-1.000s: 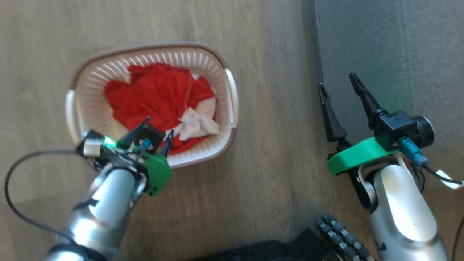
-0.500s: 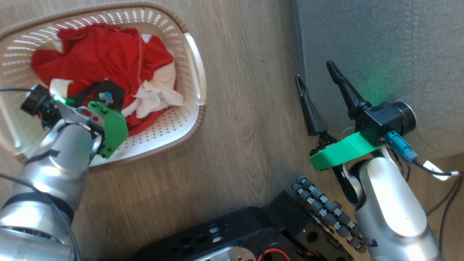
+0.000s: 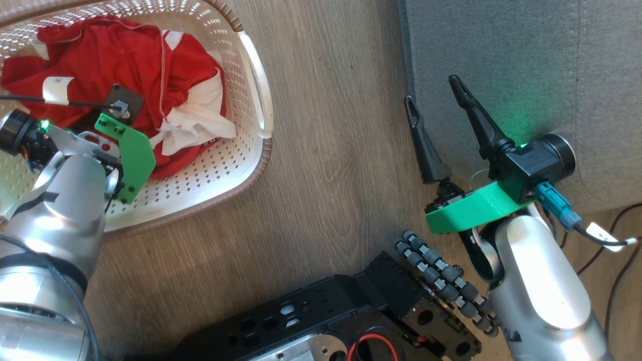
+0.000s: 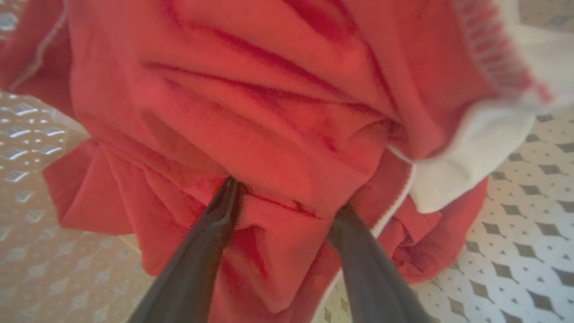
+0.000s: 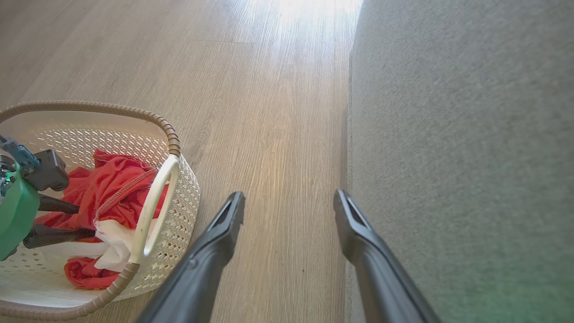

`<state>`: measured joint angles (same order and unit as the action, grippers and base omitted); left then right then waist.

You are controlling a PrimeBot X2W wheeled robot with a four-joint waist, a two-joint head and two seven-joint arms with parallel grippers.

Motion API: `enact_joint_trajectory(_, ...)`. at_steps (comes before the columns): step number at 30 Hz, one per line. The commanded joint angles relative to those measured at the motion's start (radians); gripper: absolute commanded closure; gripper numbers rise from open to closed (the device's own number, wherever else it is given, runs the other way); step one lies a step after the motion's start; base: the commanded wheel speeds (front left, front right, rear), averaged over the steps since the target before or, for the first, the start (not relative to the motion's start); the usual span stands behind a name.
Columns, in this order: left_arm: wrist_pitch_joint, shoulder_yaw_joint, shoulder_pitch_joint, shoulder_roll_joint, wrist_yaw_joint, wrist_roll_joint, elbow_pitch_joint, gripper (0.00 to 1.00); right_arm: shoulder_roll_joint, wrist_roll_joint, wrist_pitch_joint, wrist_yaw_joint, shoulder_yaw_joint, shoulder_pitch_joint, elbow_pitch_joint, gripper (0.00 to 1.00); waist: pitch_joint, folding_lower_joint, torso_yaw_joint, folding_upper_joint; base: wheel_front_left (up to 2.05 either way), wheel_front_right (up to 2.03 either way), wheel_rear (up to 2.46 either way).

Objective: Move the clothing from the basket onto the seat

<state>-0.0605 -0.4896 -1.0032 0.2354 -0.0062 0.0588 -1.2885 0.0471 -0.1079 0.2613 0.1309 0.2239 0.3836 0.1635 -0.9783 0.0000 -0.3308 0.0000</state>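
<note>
Pale wood-look floor runs down the middle of the head view, with the grey seat at the upper right, the cream basket at the upper left and the robot's black base along the bottom edge. The clothing, red with white panels, lies bunched inside the basket. In the head view the left tool's fingers are hidden beneath its wrist. The left wrist view shows them spread, tips pushed into the red folds with a ridge of fabric between them, not pinched. The right tool is spread and empty at the seat's edge. Its own wrist view shows one finger over the floor, the other at the seat's border, and the basket's white handle at lower left.
</note>
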Motion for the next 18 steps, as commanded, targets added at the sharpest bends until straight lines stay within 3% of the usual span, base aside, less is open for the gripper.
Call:
enact_joint_trajectory(1,0.006,0.016,0.019,0.034,0.000,-0.007,-0.001,0.65,0.003,-0.007,0.001,0.000,0.010,-0.049,-0.005,0.00,0.000,0.0000,0.000,0.0000,0.00,0.00,0.00)
enact_joint_trajectory(2,0.009,0.014,0.020,0.035,-0.003,-0.009,-0.001,1.00,0.003,-0.008,0.001,0.000,0.012,-0.048,-0.004,0.00,0.000,0.0000,0.001,0.0000,0.00,0.00,0.00)
enact_joint_trajectory(10,-0.019,0.020,0.032,0.031,-0.022,-0.042,-0.002,1.00,0.003,-0.010,0.001,0.000,0.018,-0.021,0.006,0.00,0.015,0.0000,0.006,0.0000,0.00,0.00,0.00)
enact_joint_trajectory(18,-0.066,0.044,0.088,0.012,-0.005,-0.092,-0.002,1.00,0.003,0.004,0.001,0.000,0.015,-0.004,0.039,0.00,0.105,0.0000,0.034,0.0000,0.00,0.00,0.00)
